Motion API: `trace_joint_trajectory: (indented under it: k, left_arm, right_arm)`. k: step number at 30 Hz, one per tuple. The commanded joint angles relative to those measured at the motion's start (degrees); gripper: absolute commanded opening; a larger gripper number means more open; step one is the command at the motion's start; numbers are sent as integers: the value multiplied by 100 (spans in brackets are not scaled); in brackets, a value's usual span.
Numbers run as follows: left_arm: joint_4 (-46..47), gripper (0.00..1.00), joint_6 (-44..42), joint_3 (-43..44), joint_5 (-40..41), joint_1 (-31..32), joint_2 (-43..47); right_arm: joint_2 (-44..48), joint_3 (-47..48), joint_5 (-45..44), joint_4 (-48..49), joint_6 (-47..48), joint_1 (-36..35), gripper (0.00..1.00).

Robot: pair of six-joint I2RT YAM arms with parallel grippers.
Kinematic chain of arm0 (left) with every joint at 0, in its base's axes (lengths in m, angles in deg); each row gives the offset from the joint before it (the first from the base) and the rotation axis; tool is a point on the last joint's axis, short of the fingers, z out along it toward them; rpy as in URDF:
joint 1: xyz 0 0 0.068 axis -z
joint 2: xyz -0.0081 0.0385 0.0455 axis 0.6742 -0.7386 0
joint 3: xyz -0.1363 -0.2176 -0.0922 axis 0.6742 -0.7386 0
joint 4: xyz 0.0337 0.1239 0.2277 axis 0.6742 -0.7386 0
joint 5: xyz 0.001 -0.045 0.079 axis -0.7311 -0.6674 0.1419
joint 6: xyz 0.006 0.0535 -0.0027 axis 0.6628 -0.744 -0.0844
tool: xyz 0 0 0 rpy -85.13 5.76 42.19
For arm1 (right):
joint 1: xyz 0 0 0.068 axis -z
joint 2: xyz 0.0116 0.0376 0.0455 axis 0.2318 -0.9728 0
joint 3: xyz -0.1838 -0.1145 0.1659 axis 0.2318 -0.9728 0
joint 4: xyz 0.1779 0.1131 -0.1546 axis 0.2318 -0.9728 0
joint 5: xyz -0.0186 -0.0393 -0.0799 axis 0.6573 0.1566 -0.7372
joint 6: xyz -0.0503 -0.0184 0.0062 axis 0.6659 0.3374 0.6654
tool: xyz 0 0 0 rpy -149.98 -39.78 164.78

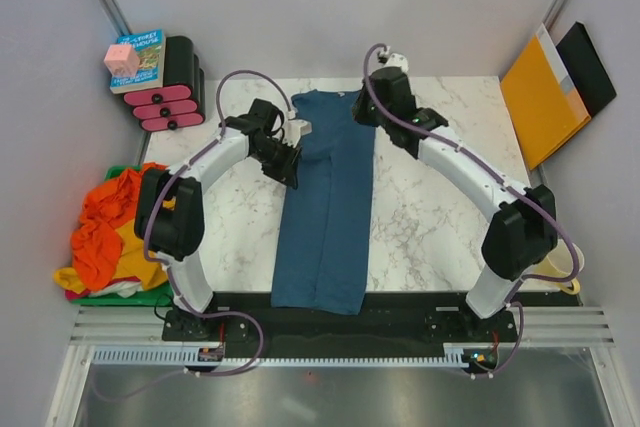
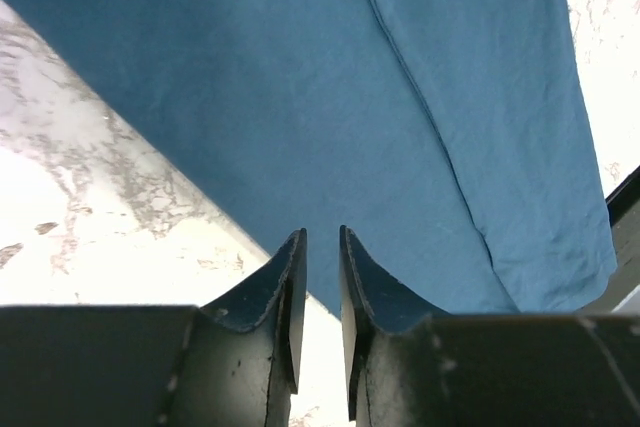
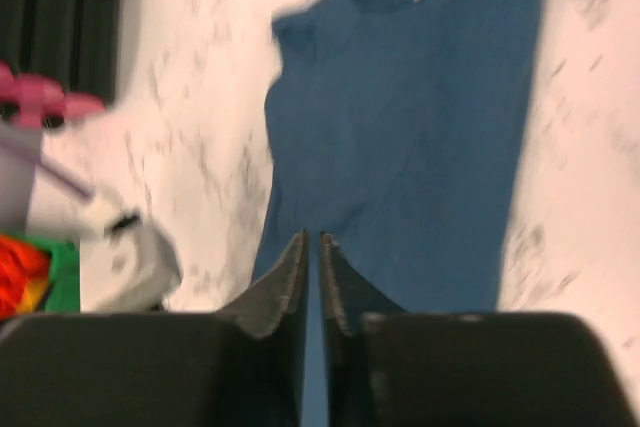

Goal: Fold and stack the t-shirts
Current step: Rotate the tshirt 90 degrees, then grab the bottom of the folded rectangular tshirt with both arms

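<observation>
On the counter (image 1: pixel 430 217), a blue shirt (image 1: pixel 325 207) lay folded lengthwise.
Left gripper (image 2: pixel 322 247) and right gripper (image 3: pixel 312 247), both nearly closed and empty, hovered above it; a crosswise fold seemed next.

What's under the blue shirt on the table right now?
The blue t-shirt lies in a long folded strip directly on the marble table. Nothing shows beneath its edges; anything under the cloth itself is covered from every view.
</observation>
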Motion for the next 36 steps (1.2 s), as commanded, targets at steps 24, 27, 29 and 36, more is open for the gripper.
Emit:
trace_joint_trajectory:
  k: [24,27,29,36]
  left_arm:
    - [-9,22,237,1467,-84,20,-2102]
    - [-150,22,229,1976,-22,-14,-2399]
    - [-316,22,299,2451,-4,-102,-2558]
    - [-475,25,474,2936,-224,-357,-2288]
  right_arm:
    - [-2266,-1142,-509,-106,-869,-634,2]
    - [-2293,-992,-536,-186,-799,-335,2]
    - [-2301,-843,-501,-203,-694,-195,3]
    - [-1995,-333,106,-73,-43,-316,27]
